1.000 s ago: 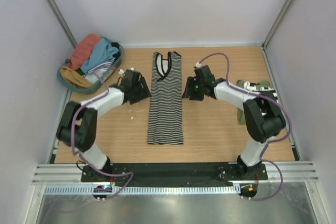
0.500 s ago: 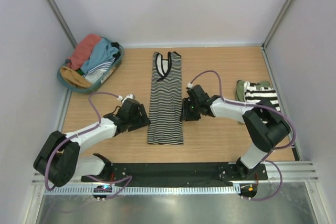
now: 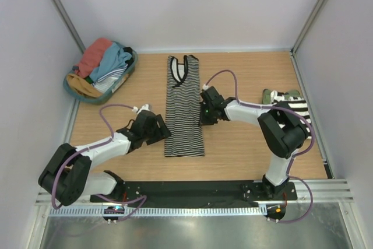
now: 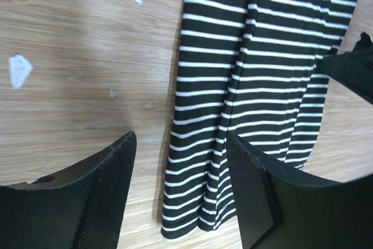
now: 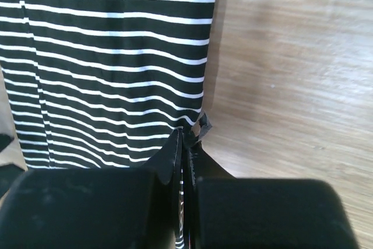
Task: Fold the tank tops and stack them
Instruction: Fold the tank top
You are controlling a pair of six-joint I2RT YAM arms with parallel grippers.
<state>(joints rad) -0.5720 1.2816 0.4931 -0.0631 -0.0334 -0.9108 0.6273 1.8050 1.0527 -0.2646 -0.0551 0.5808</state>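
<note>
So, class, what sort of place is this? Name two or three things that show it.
Probably a robot lab test cell: bare white walls box in a wooden table, a left arm and right arm are bolted to a metal rail, and a striped tank top lies between them.

The left gripper point(image 4: 180, 144) is hanging with jaws apart over the edge of the striped tank top point(image 4: 262, 56). One finger is sitting over the top, the other just beside it.
</note>
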